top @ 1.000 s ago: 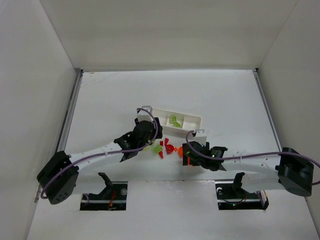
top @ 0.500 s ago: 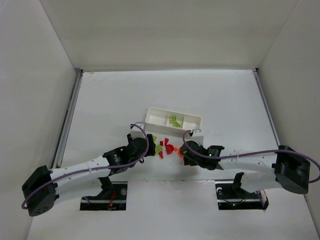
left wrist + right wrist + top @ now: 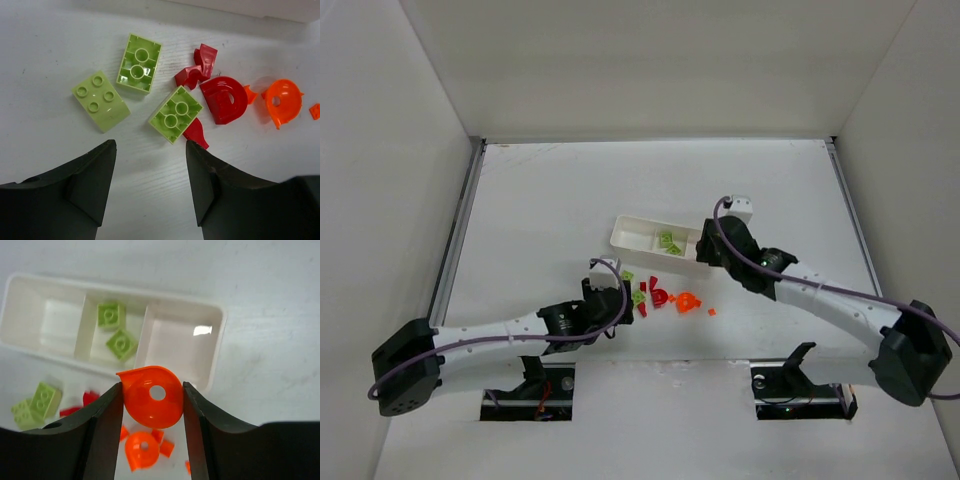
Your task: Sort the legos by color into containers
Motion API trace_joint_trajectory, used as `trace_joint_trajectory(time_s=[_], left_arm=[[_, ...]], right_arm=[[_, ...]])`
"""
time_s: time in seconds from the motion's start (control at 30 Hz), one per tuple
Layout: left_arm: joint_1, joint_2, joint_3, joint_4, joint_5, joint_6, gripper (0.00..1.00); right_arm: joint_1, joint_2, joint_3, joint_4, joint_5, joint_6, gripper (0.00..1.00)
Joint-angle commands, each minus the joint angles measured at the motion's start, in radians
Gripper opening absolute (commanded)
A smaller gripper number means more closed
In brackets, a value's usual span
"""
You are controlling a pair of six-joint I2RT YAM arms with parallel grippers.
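The legos lie in a loose heap in front of the white tray [image 3: 620,226]: lime green bricks [image 3: 139,62], red pieces [image 3: 224,99] and an orange round piece [image 3: 283,100]. My left gripper [image 3: 150,147] stands open low over bare table, just short of the green bricks, with nothing between its fingers. My right gripper [image 3: 152,385] is shut on an orange round lego [image 3: 152,405] and hangs over the near rim of the tray's right compartment [image 3: 177,345]. The middle compartment holds two green bricks [image 3: 121,344]. The left and right compartments look empty.
More orange bits [image 3: 142,447] lie on the table under the right gripper, and one small orange bit [image 3: 712,311] sits apart to the right. White walls close in the table on the left, right and far side.
The right gripper closed on an orange piece at the heap, lifted it and carried it back to the tray. The left gripper drew back from the tray's left end to the heap's left side.
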Motion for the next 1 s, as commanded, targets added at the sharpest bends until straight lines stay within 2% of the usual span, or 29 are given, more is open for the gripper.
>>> trace_joint_trajectory(time_s=[0.0,0.37,0.5,0.63,0.9,0.97], left_arm=[[-0.029,0.029,0.033,0.002,-0.052,-0.060,0.55],[-0.046,0.129,0.036,0.060,-0.066,-0.103,0.55],[-0.049,0.160,0.040,0.089,-0.054,-0.109,0.55],[-0.053,0.186,0.053,0.092,-0.057,-0.111,0.55],[-0.061,0.232,0.062,0.124,-0.062,-0.122,0.55],[-0.069,0.238,0.069,0.121,-0.054,-0.128,0.52]], right_arm=[[-0.071,0.088,0.089,0.160,-0.023,-0.127,0.35],[-0.134,0.243,0.140,0.213,-0.007,-0.170,0.42],[-0.133,0.250,0.120,0.235,-0.017,-0.162,0.56],[-0.128,0.240,0.110,0.244,-0.018,-0.161,0.64],[-0.128,0.179,0.074,0.255,-0.018,-0.155,0.67],[-0.128,0.156,0.056,0.271,-0.018,-0.155,0.66]])
